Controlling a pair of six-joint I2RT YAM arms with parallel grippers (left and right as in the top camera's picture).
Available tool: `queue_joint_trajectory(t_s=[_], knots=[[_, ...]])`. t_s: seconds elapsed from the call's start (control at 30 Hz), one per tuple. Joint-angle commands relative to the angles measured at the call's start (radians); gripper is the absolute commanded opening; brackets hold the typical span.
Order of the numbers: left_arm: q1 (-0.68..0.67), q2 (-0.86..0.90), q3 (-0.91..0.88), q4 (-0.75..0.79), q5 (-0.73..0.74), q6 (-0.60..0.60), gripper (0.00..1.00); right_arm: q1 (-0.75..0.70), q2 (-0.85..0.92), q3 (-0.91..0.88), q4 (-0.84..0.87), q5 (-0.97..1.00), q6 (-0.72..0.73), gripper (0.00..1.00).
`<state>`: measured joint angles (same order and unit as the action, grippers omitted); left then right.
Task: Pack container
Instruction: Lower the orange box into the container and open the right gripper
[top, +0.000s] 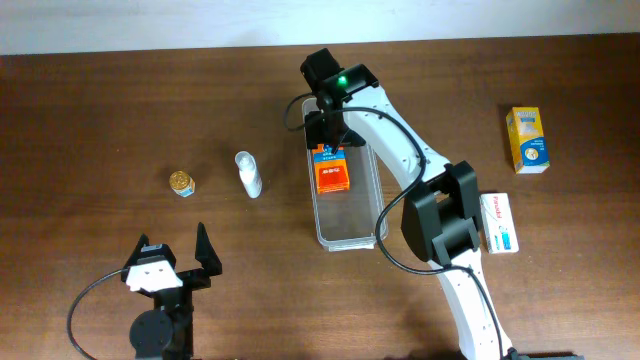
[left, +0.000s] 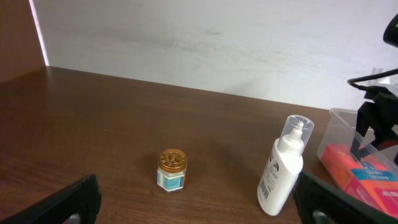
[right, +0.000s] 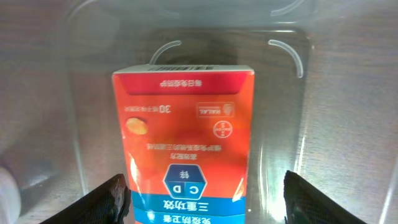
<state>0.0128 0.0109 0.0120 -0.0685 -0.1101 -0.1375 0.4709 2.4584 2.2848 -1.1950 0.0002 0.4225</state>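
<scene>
The clear plastic container stands lengthwise at the table's middle. An orange box lies flat inside its far half. My right gripper hangs over that box, open. In the right wrist view the orange box lies on the floor of the container between the two fingers of my right gripper, with a wide gap on its right side. My left gripper rests near the front left edge, open and holding nothing. The left wrist view shows the container at far right.
A white bottle and a small gold-lidded jar lie left of the container, seen ahead of my left gripper as the bottle and the jar. A yellow box and a white box lie at the right.
</scene>
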Motion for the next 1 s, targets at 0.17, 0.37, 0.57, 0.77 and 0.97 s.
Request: queue_joint_trajectory(t_s=[0.17,0.37,0.57,0.77,0.97], knots=[[0.003,-0.006,-0.003,-0.001,-0.011,0.016,0.99,-0.060,-0.019,0.087,-0.013,0.024,-0.026,0.72],[0.003,-0.006,-0.003,-0.001,-0.011,0.016,0.99,-0.087,-0.019,0.139,-0.031,0.047,-0.025,0.72],[0.003,-0.006,-0.003,-0.001,-0.010,0.016,0.99,-0.117,-0.019,0.139,-0.047,0.069,-0.025,0.72],[0.003,-0.006,-0.003,-0.001,-0.011,0.016,0.99,-0.131,-0.019,0.139,-0.047,0.064,-0.026,0.73],[0.003,-0.006,-0.003,-0.001,-0.010,0.016,0.99,-0.129,-0.019,0.140,-0.046,0.042,-0.052,0.73]])
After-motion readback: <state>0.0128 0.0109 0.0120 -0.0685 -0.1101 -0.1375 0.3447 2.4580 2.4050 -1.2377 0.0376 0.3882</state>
